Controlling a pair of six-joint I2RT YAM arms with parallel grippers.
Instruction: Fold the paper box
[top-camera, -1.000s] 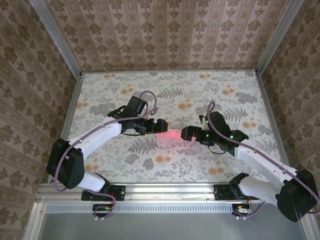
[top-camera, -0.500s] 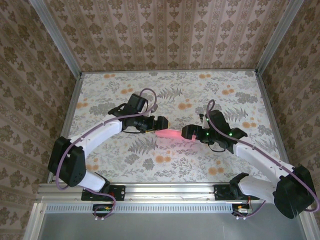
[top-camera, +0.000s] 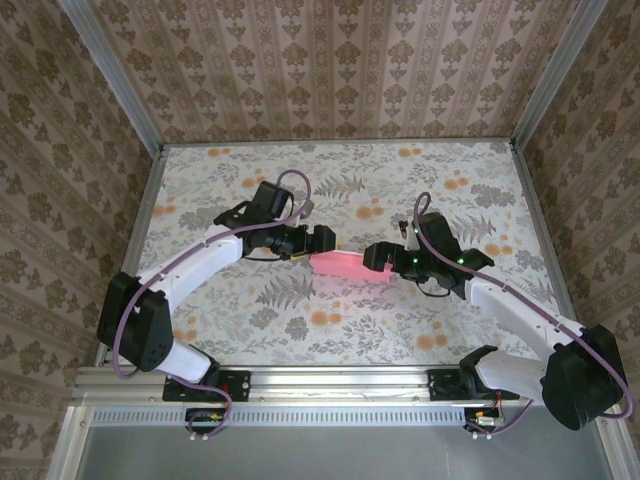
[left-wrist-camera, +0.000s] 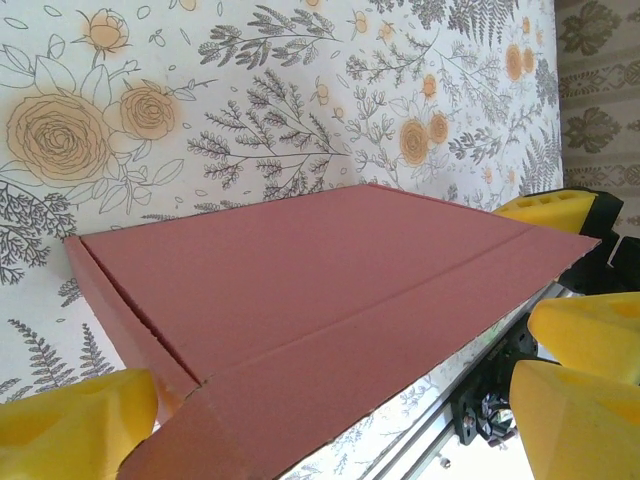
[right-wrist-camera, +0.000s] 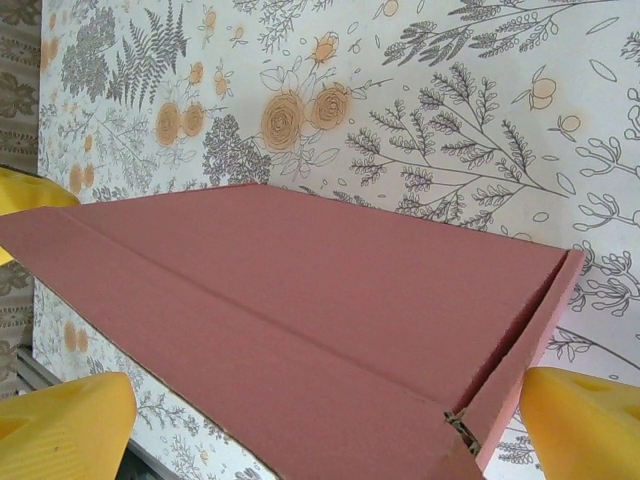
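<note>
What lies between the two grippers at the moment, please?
The pink paper box lies between the left gripper and the right gripper, in the top view.

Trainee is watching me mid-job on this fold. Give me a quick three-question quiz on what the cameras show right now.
1. True or false: the paper box lies between the left tool and the right tool.
2. In the wrist views, which colour is the box face that shows? A) off-white B) salmon-pink C) blue
3. Fill in: both tools' jaws stand ____.
Key: 1 true; 2 B; 3 open.
</note>
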